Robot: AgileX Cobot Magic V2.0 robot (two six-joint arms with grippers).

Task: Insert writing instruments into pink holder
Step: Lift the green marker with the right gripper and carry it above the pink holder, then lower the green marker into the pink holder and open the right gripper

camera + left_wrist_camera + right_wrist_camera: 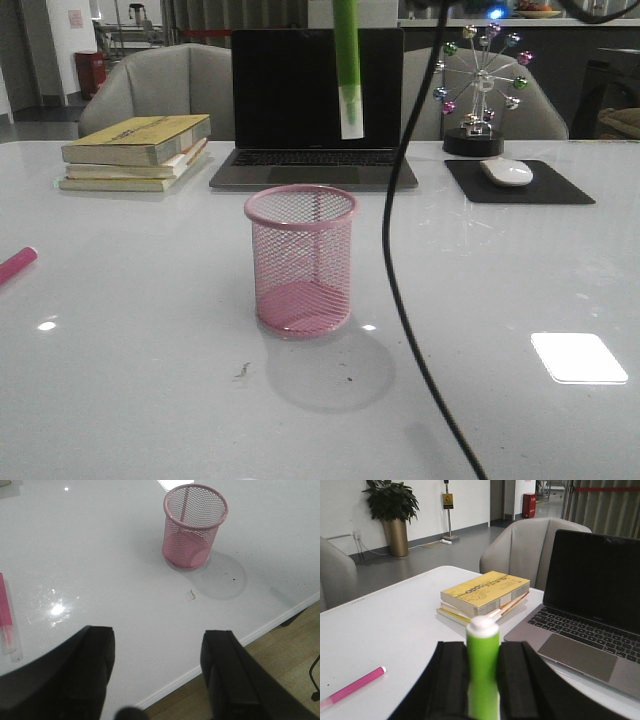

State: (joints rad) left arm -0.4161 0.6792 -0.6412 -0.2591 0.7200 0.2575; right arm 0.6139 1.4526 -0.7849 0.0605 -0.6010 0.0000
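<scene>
I'm holding the thick lime-green marker with the white end point(348, 70) upright, the right gripper point(482, 680) pinching its barrel between both black fingers. It's hanging white tip down, high above the round pink wire-mesh pen cup point(301, 260), which looks empty and is standing mid-table in front of the laptop point(316, 105). I'm judging the tip sits a touch right of the rim's centre, so I'm wanting to line it up, keep it vertical, then lower before letting go. The left gripper point(157, 672) is idling, fingers spread and empty. The pink-red marker point(17, 266) is lying at the table's left edge.
</scene>
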